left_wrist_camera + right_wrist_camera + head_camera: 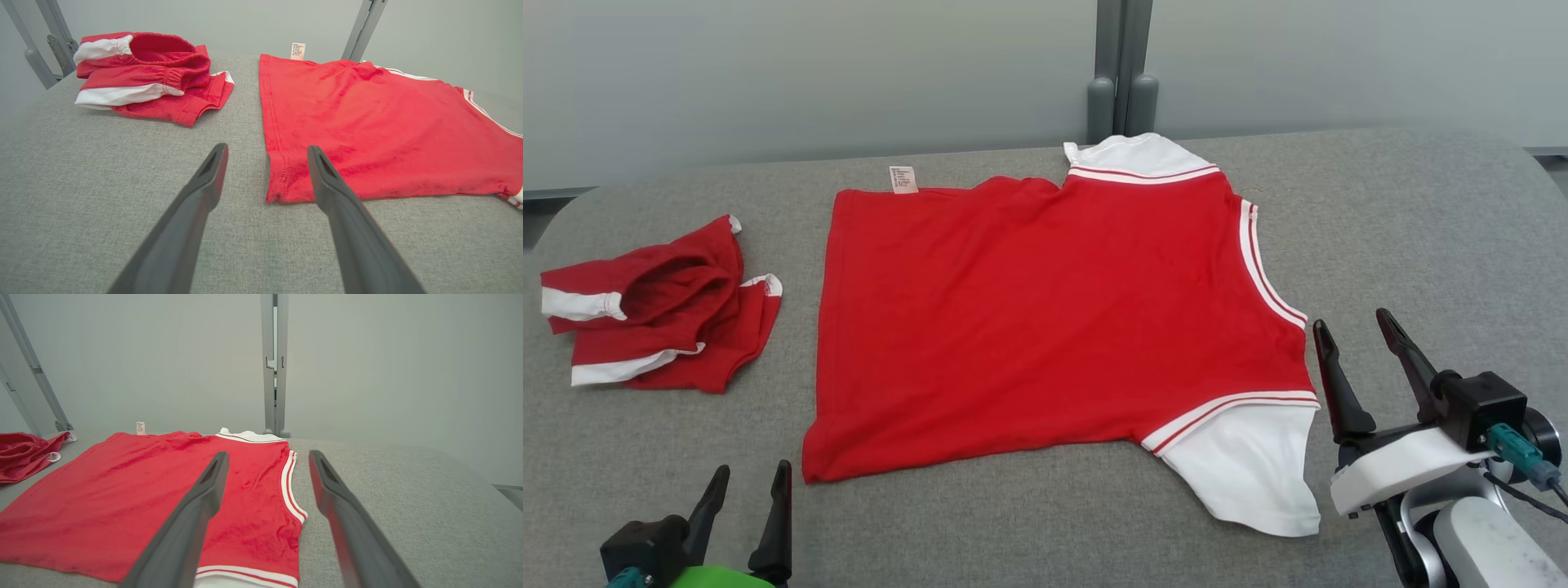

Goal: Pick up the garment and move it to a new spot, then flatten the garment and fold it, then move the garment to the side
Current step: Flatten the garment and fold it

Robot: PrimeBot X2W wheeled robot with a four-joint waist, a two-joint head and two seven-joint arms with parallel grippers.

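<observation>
While my left gripper and right gripper hang wide open, empty, I plan matched pinches on the flat red white-sleeved shirt at its near edge — lifting evenly.

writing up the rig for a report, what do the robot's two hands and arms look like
Each hand has two long dark tapering fingers on a black block. The left hand sits on a bright green housing; the right hand on a white housing with a teal connector, a black cable and a pale grey forearm.

Left pincer, right pincer spread wide
</observation>
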